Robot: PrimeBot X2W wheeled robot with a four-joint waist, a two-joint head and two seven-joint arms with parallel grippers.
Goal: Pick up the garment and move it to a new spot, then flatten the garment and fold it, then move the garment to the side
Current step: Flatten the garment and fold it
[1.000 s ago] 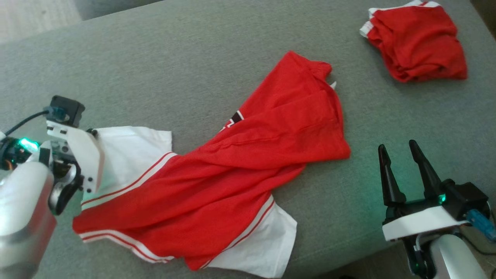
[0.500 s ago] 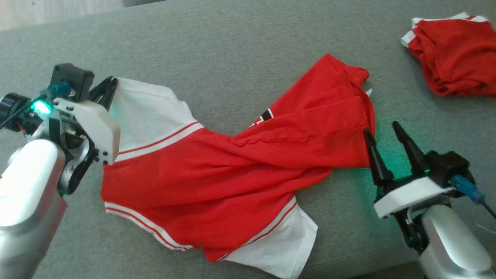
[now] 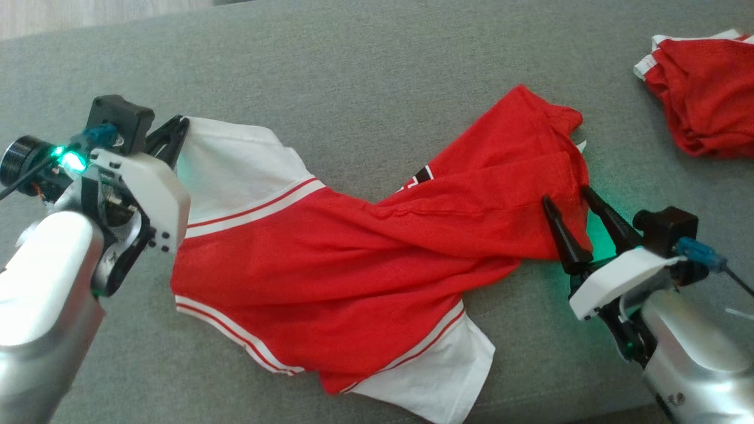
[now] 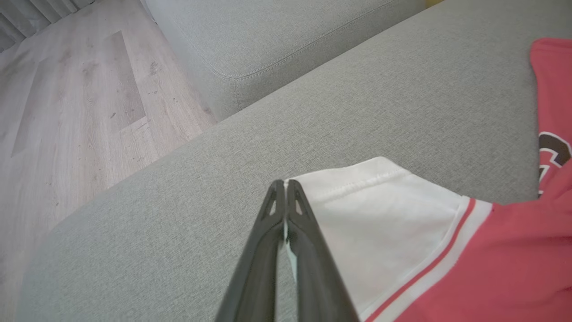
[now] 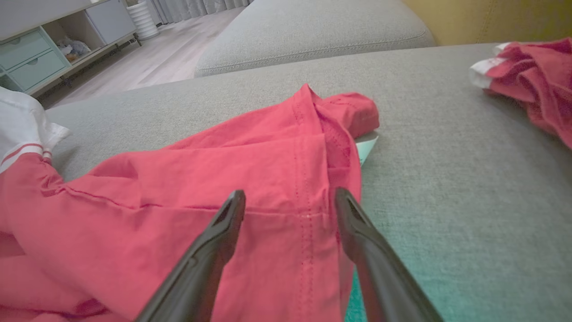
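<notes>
Nearest me, my left gripper (image 4: 284, 184) is clamped on the hem of the white sleeve (image 4: 380, 214), while my right gripper (image 5: 289, 197) stands apart, jaws straddling a red hemmed corner. Between them the red-and-white jersey (image 3: 353, 259) lies twisted on the grey sofa seat (image 3: 353, 70): light, limp cloth that I expect to sag and bunch, so hems and corners look like the best holds. Two grippers, two garments: the second red garment (image 3: 701, 94) sits crumpled farther off to my right.

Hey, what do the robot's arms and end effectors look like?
Both forearms are silvery metal. The left end effector and right end effector each have two long, tapered black fingers on a white plastic mount, with a green light, a black camera block and a blue connector.
</notes>
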